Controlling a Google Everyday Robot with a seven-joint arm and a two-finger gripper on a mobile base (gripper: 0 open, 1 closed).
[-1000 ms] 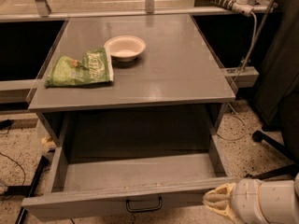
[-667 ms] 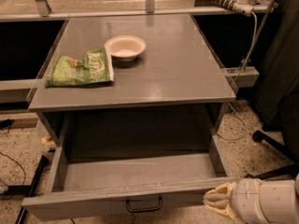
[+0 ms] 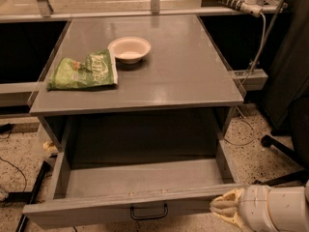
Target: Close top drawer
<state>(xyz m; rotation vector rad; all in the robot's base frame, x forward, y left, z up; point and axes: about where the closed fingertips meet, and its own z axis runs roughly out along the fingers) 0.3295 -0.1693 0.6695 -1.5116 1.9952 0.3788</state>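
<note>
The top drawer [image 3: 140, 180] is pulled far out from under the grey cabinet top [image 3: 178, 76]. It is wide, grey and looks empty inside. Its front panel [image 3: 96, 211] runs along the bottom edge of the view, with a small dark bar handle [image 3: 148, 212] near the middle. My gripper [image 3: 223, 208] is at the bottom right, its cream fingers right at the right end of the drawer's front panel. The white arm [image 3: 275, 209] comes in from the right edge.
A white bowl [image 3: 129, 49] and a green snack bag [image 3: 83, 70] lie on the cabinet top. A power strip [image 3: 236, 2] with a hanging cable sits at the back right. A chair base [image 3: 282, 149] stands on the speckled floor at right.
</note>
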